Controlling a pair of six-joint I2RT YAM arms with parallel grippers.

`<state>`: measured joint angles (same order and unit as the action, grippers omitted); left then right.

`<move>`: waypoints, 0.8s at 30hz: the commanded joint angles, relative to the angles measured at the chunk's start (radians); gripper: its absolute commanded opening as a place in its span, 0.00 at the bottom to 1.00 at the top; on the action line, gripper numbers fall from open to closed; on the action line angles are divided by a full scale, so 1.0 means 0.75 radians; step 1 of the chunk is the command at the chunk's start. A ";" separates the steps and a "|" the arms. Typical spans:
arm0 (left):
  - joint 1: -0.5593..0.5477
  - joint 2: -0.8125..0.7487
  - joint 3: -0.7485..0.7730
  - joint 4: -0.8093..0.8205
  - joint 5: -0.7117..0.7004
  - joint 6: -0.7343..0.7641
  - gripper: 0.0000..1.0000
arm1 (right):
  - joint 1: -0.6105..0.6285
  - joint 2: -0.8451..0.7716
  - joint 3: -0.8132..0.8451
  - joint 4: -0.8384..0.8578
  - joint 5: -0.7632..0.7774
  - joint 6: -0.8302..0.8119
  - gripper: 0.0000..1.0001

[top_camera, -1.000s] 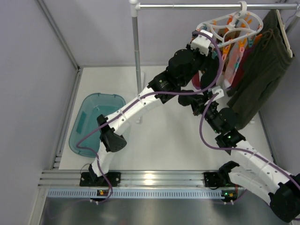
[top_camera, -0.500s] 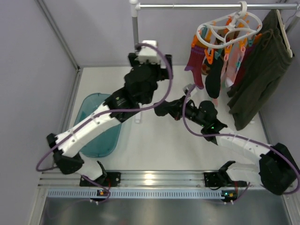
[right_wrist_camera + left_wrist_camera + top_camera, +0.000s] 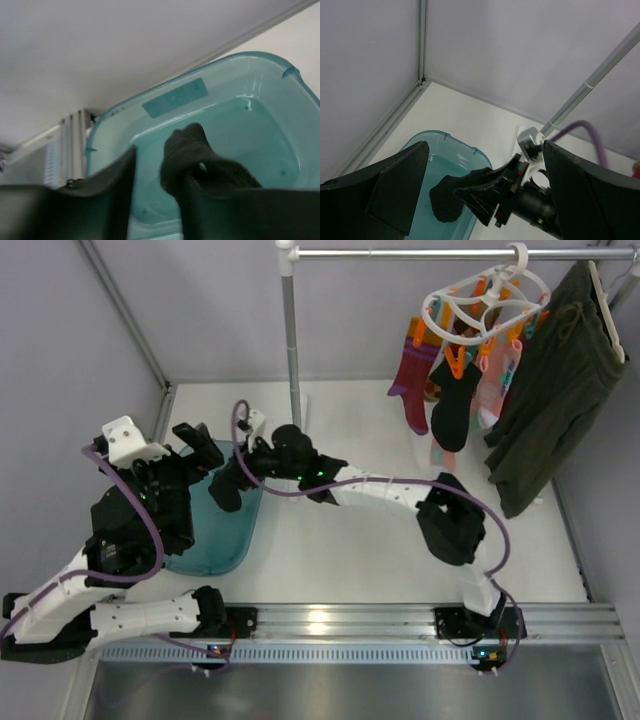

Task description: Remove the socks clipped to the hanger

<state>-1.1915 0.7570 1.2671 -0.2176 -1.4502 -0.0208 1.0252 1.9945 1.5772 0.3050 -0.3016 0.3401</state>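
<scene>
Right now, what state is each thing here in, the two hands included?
left hand, wide open, empty, above the tub
right hand, jaws slightly apart, grip on black sock unclear
black sock, dangling over the tub
tub, upright, uncovered
hanger, hooked on the rail
clipped socks, hanging from the hanger
green garment, hanging from the rail

my right arm (image 3: 380, 490) lies across the table (image 3: 350, 560) from 5 to 9 o'clock, barring the middle. pole (image 3: 291, 350) at 12. my left claw (image 3: 484, 145) crowds the bin (image 3: 200, 545) at 9. open table below the hanger (image 3: 480, 295) at 2.
</scene>
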 commanded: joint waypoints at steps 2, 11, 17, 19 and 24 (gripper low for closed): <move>-0.043 -0.054 -0.078 -0.002 -0.392 0.171 0.99 | 0.063 0.253 0.469 -0.320 0.011 -0.061 0.55; -0.140 -0.071 -0.198 -0.006 0.065 0.059 0.99 | 0.008 -0.034 0.094 -0.499 0.213 -0.151 0.99; -0.138 0.097 -0.260 0.057 0.579 -0.164 0.99 | -0.166 -0.807 -0.680 -0.528 0.324 -0.151 1.00; -0.125 0.270 -0.239 0.116 0.677 -0.156 0.99 | -0.199 -1.079 -0.759 -0.676 0.448 -0.157 1.00; -0.021 0.618 -0.119 0.334 1.098 -0.258 0.99 | -0.303 -1.635 -0.851 -1.077 0.858 -0.114 0.99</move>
<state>-1.2488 1.1259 1.1175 -0.1055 -0.9104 -0.1352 0.8379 0.9249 0.9573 -0.2958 0.1207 0.2466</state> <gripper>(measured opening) 0.985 0.993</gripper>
